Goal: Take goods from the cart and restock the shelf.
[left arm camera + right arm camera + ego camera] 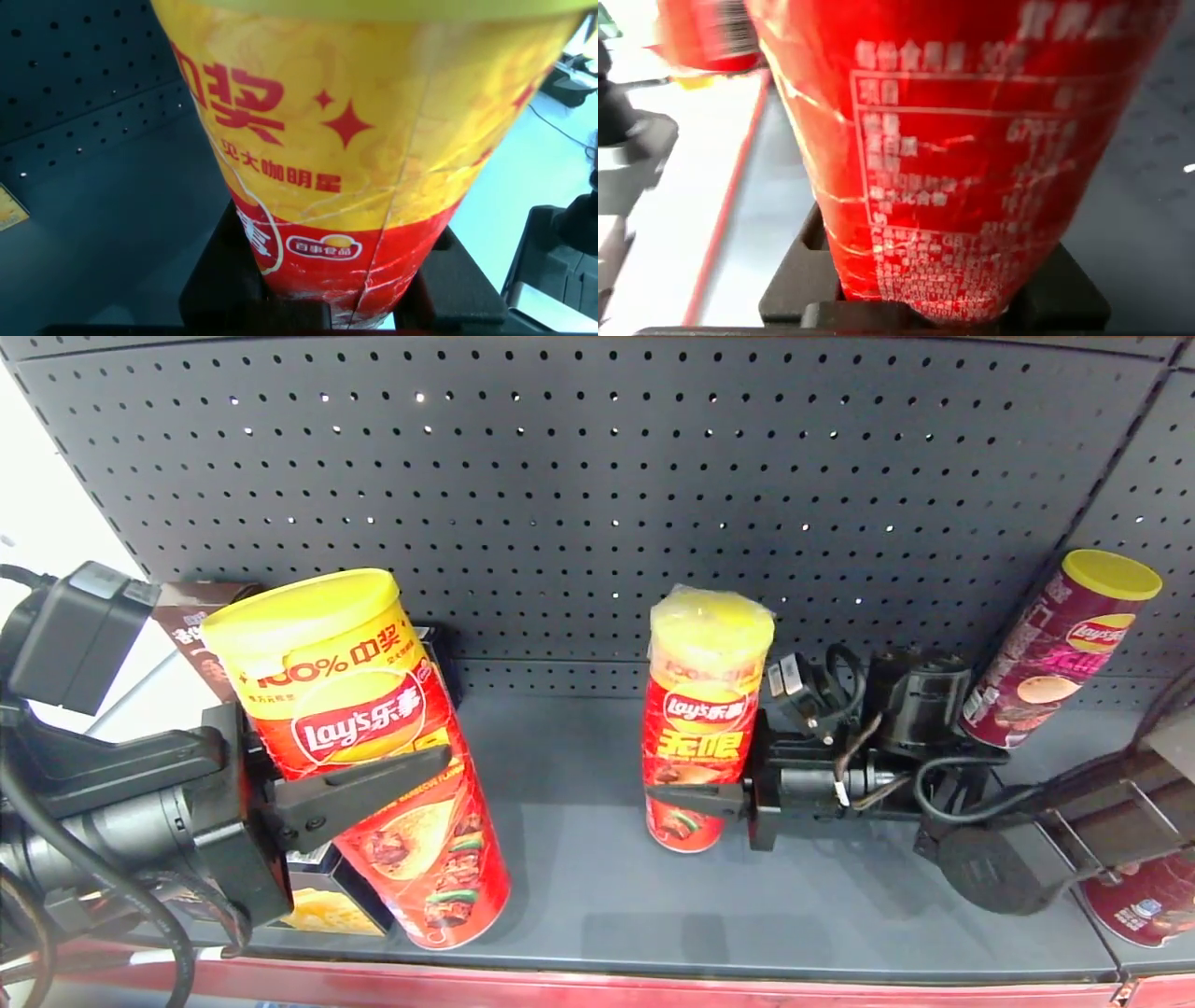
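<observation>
Head view, and the shelf (579,896) runs wide before me. My left gripper (373,751) is clamped round the big can (317,644) at near left, long axis tilted, base by the near edge. My right gripper (695,789) grips the smaller can (705,709), upright mid-shelf, likely closer to release.

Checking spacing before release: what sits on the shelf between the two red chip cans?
Nothing: in the head view, the grey shelf between the left-held can and the right-held can is bare.
</observation>
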Robot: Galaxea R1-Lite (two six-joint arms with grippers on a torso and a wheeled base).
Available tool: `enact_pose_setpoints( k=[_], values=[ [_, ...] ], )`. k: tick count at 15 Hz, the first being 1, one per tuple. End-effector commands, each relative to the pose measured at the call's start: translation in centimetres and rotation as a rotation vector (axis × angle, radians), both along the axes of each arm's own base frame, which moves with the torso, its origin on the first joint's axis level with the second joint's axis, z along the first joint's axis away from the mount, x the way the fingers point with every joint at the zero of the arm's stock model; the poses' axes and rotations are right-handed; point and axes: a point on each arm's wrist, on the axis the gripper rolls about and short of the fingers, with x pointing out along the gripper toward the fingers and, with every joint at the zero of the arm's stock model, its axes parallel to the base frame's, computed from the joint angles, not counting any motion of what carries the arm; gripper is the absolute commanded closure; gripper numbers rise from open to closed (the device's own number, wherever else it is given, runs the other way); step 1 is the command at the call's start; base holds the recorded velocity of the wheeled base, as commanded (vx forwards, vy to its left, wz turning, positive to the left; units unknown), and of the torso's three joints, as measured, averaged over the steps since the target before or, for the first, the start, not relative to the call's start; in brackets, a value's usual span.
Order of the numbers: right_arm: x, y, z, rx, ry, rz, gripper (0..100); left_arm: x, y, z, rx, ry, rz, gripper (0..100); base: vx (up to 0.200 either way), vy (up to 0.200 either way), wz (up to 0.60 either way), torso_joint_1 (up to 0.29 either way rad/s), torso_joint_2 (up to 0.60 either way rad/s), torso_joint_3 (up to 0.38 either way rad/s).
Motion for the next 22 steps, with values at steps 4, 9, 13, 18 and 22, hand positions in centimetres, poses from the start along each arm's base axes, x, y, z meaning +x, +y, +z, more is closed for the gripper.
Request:
enact_pose_setpoints(
  k=[4, 9, 13, 18, 22],
  values=[
    [-6.3, -0.9, -0.5, -0.002, -0.001, 0.036, 100, 0.0, 0.0, -0.1, 0.001, 0.003, -0.002, 100, 0.000, 0.000, 0.00, 0.000, 0.00, 0.000],
    [-5.5, -0.4, -2.7, -0.018, 0.023, 0.033, 100, 0.0, 0.0, -0.1, 0.001, 0.004, -0.002, 100, 0.000, 0.000, 0.00, 0.000, 0.00, 0.000],
    [-4.7, 0.3, -3.8, -0.028, 0.037, 0.035, 100, 0.0, 0.0, -0.2, 0.002, 0.007, -0.002, 100, 0.000, 0.000, 0.00, 0.000, 0.00, 0.000],
    [-4.6, 0.3, -4.0, -0.026, 0.030, 0.017, 0, 0.2, -0.1, -0.2, 0.004, 0.011, -0.003, 100, 0.000, 0.000, 0.00, 0.000, 0.00, 0.000],
    [-4.9, -0.5, -3.4, -0.020, 0.013, -0.017, 0, 0.2, -0.1, -0.3, 0.006, 0.011, -0.003, 100, 0.000, 0.000, 0.00, 0.000, 0.00, 0.000]
  ],
)
